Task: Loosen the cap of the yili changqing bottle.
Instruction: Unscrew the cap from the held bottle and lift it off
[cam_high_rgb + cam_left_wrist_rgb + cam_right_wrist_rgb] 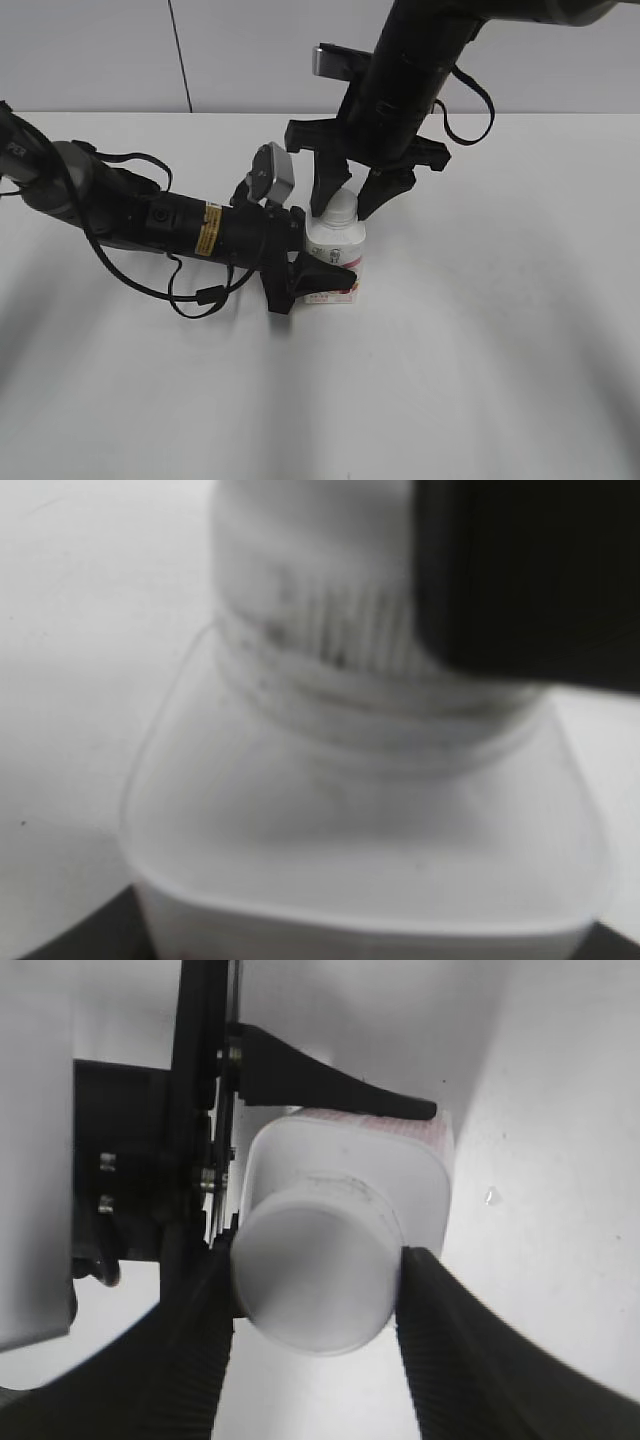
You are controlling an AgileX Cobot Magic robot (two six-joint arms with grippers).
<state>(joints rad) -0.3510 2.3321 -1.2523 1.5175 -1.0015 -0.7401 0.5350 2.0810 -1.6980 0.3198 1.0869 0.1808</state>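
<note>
The yili changqing bottle (338, 250) stands upright on the white table, white with a pink-red label low on its side. My left gripper (318, 280) reaches in from the left and is shut on the bottle's lower body. The left wrist view shows the bottle's shoulder (360, 820) very close and blurred. The white cap (342, 209) sits on the neck. Its ribbed rim (330, 610) shows in the left wrist view. My right gripper (346, 196) comes down from above. In the right wrist view its two ribbed fingers (316, 1305) press both sides of the cap (310, 1260).
The white table (480, 330) spreads all round the bottle. A pale wall (100, 50) runs behind the table's far edge. The left arm's black body and cables (150, 220) lie low over the table to the left of the bottle.
</note>
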